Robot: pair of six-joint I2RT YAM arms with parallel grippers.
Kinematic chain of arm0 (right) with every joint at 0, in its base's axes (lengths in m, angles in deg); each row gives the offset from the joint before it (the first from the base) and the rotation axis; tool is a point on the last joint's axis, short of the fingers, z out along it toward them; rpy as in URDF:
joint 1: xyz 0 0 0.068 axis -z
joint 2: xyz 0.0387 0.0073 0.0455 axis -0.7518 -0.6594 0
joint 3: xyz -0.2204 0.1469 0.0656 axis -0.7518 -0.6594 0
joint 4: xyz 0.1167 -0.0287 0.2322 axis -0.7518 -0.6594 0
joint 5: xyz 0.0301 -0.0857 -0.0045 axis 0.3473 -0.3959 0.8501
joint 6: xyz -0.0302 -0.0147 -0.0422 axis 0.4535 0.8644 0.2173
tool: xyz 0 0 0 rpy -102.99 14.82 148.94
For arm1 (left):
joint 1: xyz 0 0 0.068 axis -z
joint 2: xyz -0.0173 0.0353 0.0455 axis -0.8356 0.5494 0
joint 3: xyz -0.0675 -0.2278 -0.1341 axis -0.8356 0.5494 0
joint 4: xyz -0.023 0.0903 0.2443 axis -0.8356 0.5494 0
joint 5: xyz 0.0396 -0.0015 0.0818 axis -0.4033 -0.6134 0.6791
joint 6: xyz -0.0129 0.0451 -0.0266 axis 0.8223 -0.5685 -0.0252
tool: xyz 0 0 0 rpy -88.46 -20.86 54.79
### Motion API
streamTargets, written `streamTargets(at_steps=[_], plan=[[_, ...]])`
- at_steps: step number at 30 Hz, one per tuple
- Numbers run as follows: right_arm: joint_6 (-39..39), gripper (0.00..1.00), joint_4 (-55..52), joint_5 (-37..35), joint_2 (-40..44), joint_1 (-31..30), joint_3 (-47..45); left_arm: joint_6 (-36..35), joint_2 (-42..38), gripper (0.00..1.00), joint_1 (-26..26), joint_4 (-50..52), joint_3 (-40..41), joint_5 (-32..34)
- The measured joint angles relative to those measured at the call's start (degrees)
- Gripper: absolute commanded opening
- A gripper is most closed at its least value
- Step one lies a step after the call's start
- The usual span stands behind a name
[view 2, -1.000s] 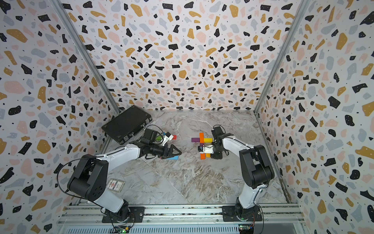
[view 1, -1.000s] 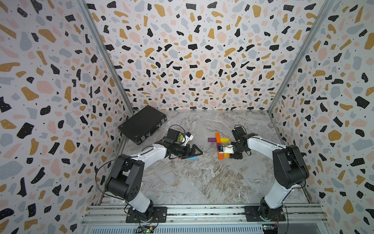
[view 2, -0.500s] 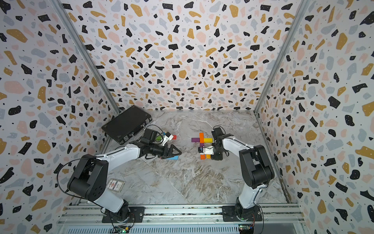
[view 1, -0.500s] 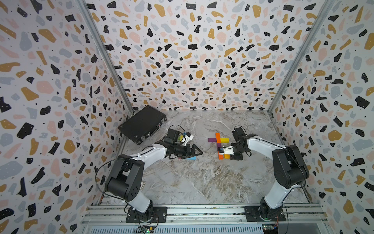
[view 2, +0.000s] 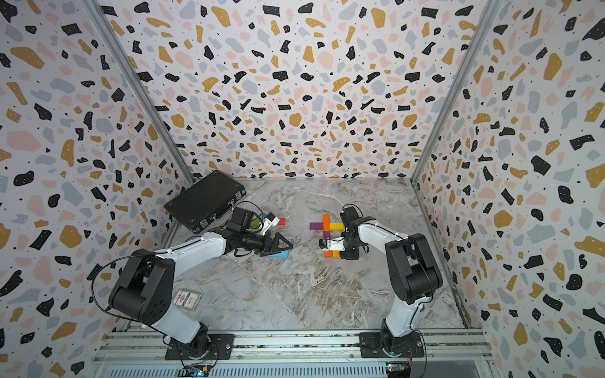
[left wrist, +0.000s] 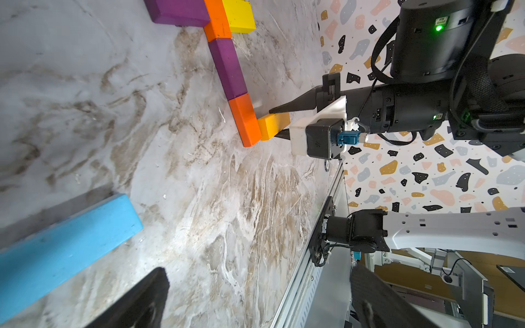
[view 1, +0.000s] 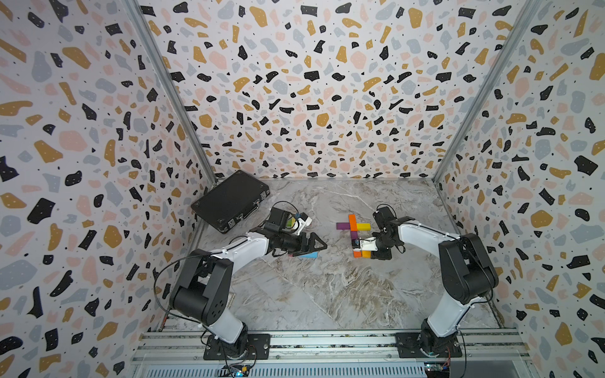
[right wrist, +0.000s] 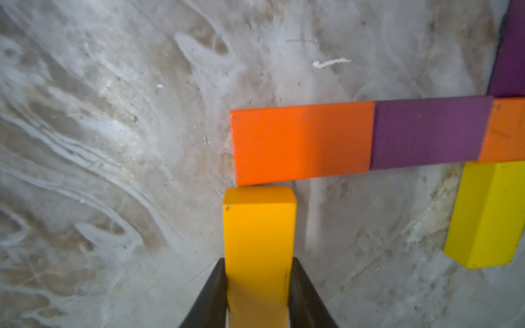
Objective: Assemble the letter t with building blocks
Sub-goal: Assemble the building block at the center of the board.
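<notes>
Building blocks lie flat in a cross shape: an orange block (view 1: 352, 222) with a purple block (view 1: 342, 225) and a yellow block (view 1: 363, 226) at its sides, then a purple stem block (view 1: 353, 235) and an orange end block (right wrist: 302, 144). My right gripper (right wrist: 258, 269) is shut on an amber-yellow block (right wrist: 258, 227) whose end touches the side of that orange end block. My left gripper (view 1: 314, 245) hangs open and empty over a long blue block (left wrist: 65, 247); its fingers (left wrist: 136, 301) stand wide apart.
A shut black case (view 1: 230, 199) lies at the back left by the wall. A red block (view 2: 281, 222) and other coloured blocks sit half hidden behind my left wrist. A small card (view 2: 187, 298) lies near the left arm's base.
</notes>
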Motion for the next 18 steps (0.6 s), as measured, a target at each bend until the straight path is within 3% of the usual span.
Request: streamTargets(at_steps=[18], plan=[[0.2,0.19,0.0,-1.0,-0.9,-0.1,0.0,0.0,0.7,0.99,-0.2,-0.2,0.0,0.0]])
